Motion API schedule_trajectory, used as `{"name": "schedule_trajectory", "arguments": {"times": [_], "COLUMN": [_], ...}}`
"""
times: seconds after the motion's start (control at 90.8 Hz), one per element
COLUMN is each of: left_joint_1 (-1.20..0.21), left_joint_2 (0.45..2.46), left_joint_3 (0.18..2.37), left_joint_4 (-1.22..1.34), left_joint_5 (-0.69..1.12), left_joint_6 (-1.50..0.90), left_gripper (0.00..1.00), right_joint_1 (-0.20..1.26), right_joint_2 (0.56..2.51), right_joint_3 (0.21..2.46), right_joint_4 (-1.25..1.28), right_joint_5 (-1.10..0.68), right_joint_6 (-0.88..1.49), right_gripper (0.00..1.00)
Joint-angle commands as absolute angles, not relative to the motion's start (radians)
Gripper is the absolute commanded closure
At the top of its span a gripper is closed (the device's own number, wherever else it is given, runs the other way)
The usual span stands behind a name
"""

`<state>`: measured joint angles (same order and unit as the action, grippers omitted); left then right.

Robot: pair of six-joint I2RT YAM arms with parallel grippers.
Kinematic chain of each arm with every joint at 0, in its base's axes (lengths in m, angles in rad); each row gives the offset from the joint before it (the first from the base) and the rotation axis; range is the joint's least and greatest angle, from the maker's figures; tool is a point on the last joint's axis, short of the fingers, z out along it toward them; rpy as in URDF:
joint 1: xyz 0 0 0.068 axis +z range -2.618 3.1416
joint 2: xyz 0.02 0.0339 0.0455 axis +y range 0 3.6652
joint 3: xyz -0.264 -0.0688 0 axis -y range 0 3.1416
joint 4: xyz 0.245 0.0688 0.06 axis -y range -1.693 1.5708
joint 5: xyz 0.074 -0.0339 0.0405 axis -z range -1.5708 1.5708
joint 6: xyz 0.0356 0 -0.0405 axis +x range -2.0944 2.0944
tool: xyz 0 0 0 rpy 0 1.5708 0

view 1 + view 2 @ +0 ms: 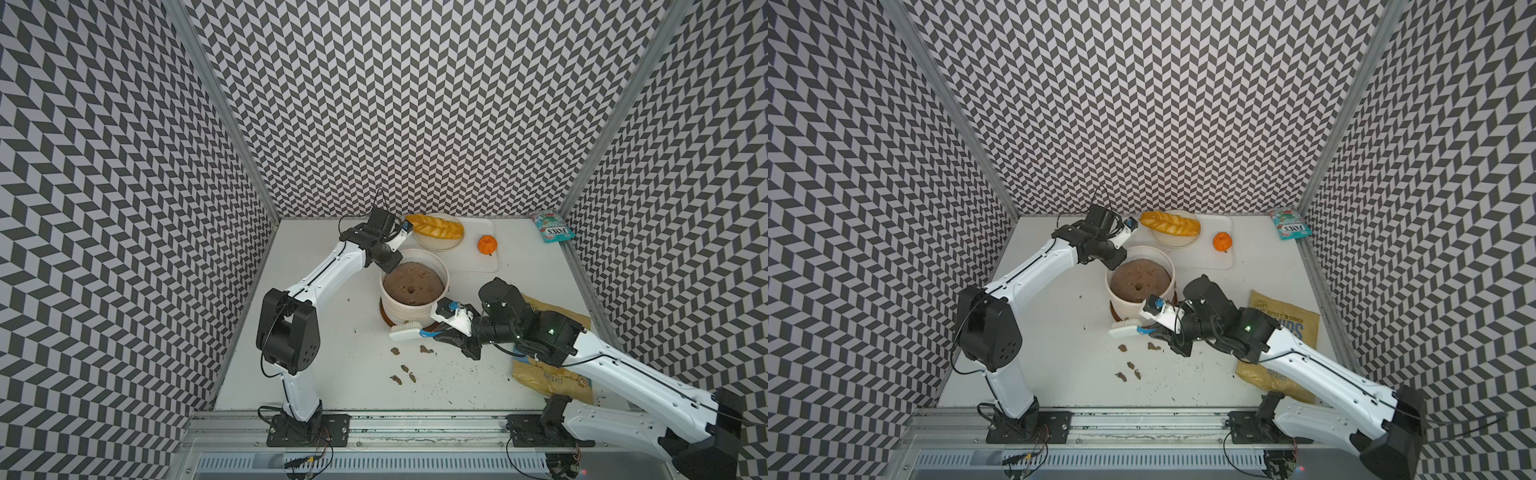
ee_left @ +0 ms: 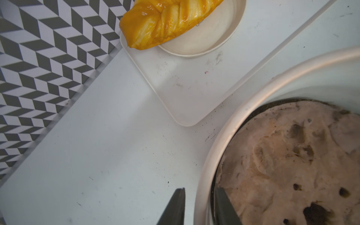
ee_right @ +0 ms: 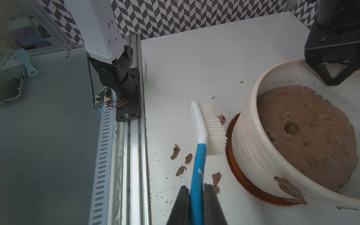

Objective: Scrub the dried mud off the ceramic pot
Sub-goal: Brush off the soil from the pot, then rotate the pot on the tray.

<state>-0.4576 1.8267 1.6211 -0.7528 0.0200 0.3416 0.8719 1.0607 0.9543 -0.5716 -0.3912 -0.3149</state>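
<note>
In a top view the right gripper (image 1: 436, 333) pinches the blue handle of a white-bristled scrub brush (image 1: 402, 332) beside the white ribbed ceramic pot (image 1: 411, 311). In the left wrist view the left gripper (image 2: 200, 191) stands spread astride the pot rim, fingers cut off by the frame. In the right wrist view a dull brown dried mud (image 3: 289, 188) patch clings to the pot wall
</note>
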Motion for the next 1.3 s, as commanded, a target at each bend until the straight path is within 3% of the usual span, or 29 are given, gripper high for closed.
{"name": "schedule_trajectory", "arguments": {"times": [0.0, 0.231, 0.485, 0.727, 0.969, 1.289], "left_joint_1": [-0.459, -0.459, -0.481, -0.617, -0.718, -0.76], "left_joint_2": [1.797, 1.777, 1.662, 1.542, 1.593, 1.563], "left_joint_3": [1.66, 1.711, 1.659, 1.521, 1.517, 1.513], "left_joint_4": [-0.759, -0.858, -0.9, -0.931, -1.132, -1.217], "left_joint_5": [-0.006, -0.101, -0.188, -0.256, -0.336, -0.292], "left_joint_6": [0.272, 0.022, -0.262, -0.573, -0.868, -1.031], "left_gripper": [0.6, 0.47, 0.46, 0.46, 0.49, 0.49], "right_joint_1": [0.868, 0.868, 0.868, 0.868, 0.868, 0.868], "right_joint_2": [1.044, 1.029, 0.991, 0.952, 0.907, 0.887], "right_joint_3": [0.951, 0.942, 0.894, 0.878, 0.835, 0.831], "right_joint_4": [-0.515, -0.506, -0.435, -0.393, -0.359, -0.36], "right_joint_5": [-0.379, -0.366, -0.378, -0.393, -0.416, -0.408], "right_joint_6": [-0.314, -0.294, -0.263, -0.242, -0.218, -0.211], "right_gripper": [1.0, 1.0, 1.0, 1.0, 1.0, 1.0]}}
